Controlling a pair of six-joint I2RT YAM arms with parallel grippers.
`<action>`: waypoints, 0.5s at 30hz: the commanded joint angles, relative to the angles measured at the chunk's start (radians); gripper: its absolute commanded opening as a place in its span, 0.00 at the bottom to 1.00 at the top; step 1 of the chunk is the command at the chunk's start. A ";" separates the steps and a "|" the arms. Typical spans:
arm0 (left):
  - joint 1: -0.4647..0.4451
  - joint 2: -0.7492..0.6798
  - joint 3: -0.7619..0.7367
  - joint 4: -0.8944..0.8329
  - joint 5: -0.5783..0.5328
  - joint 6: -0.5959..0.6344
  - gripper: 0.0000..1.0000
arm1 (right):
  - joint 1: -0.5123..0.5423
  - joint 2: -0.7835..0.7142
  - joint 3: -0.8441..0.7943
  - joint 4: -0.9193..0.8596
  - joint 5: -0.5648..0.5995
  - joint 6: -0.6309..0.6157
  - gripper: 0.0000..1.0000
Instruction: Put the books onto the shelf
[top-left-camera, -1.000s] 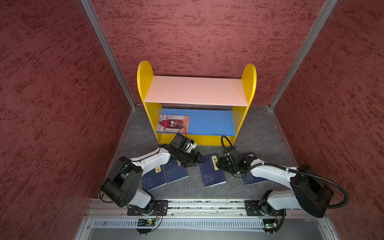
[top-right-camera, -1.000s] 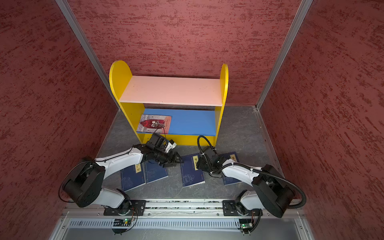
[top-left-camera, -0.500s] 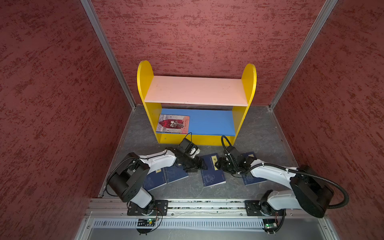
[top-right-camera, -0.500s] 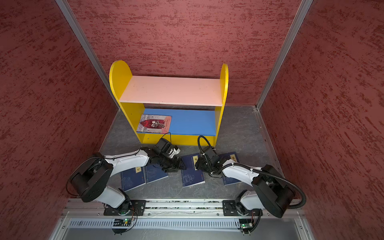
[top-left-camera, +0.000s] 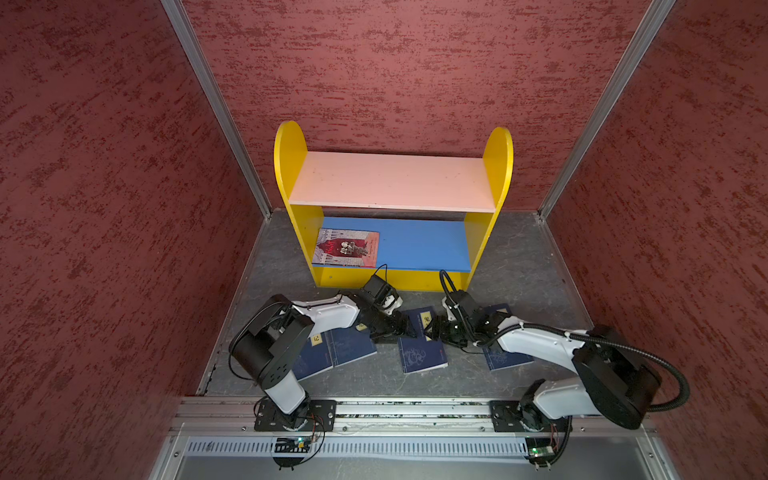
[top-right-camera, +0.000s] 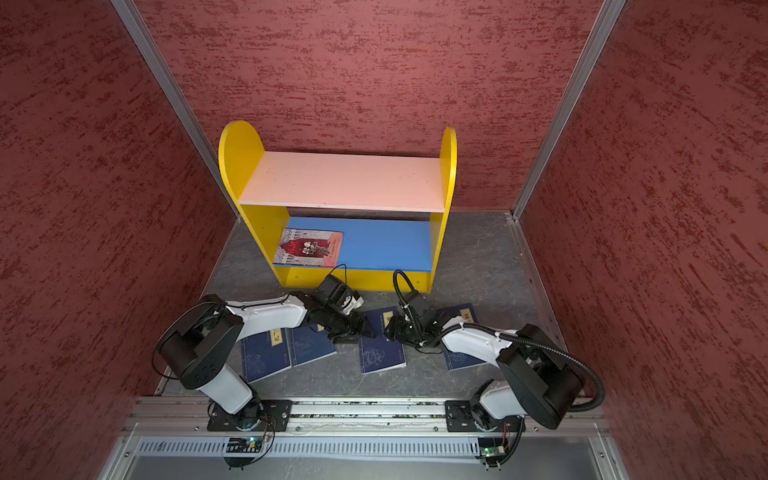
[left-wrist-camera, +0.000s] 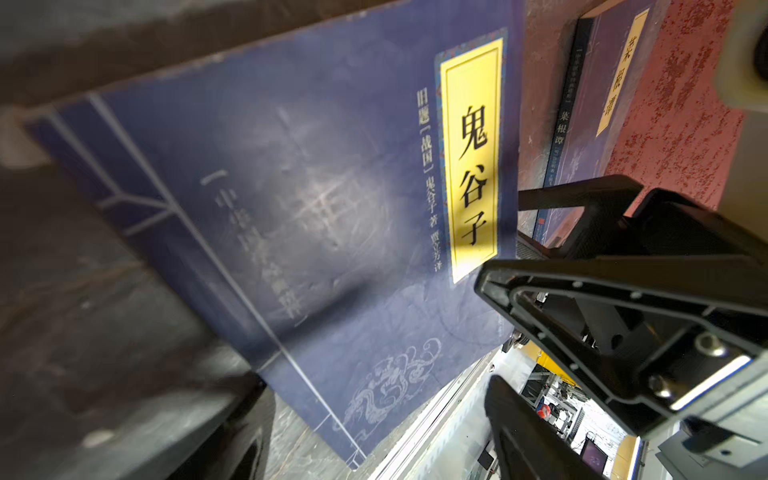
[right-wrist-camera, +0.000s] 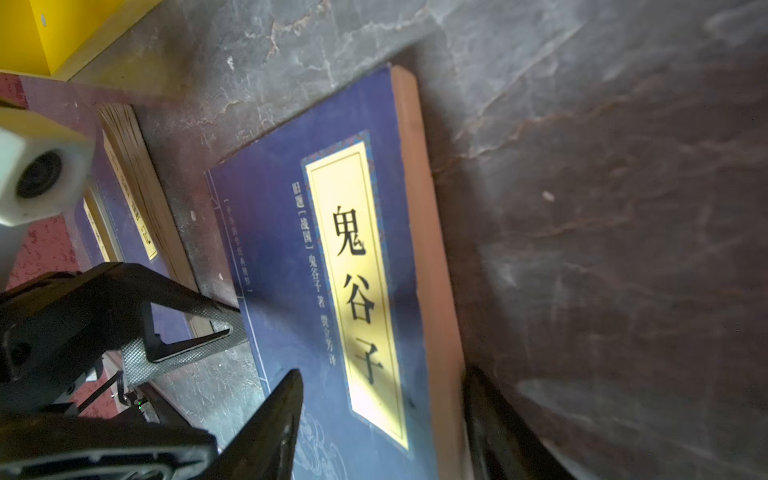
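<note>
Room: three rough dark-red walls (top-left-camera: 415, 62) stand close around a small space.
Bench (top-left-camera: 519, 266): grey, with marks like stone; a metal rail (top-left-camera: 415, 409) runs along the front.
Shelf (top-left-camera: 287, 166): at the back wall, pink board (top-left-camera: 395, 178) on top, blue board (top-left-camera: 424, 245) below.
Red book (top-left-camera: 347, 248): flat on the blue board, at its left end.
Blue books (top-left-camera: 351, 347): four lie flat on the bench in front of the shelf (two side by side by the left arm (top-left-camera: 328, 311), one in the middle, one partly under the right arm (top-left-camera: 536, 345)).
Left jaws: spread apart, down at the middle book (top-left-camera: 422, 353), by its spine edge.
Right jaws: spread apart, one finger (right-wrist-camera: 270, 415) over that book's cover, the other on the bench beside its page edge.
</note>
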 joint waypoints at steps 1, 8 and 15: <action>0.003 0.050 0.012 0.025 -0.005 0.045 0.79 | 0.015 0.072 -0.078 -0.114 -0.113 0.004 0.62; 0.093 0.017 -0.003 0.085 0.028 0.050 0.79 | 0.023 0.067 -0.075 -0.130 -0.114 0.004 0.62; 0.091 -0.004 -0.028 0.134 0.056 0.048 0.78 | 0.033 0.100 -0.070 -0.112 -0.114 0.008 0.62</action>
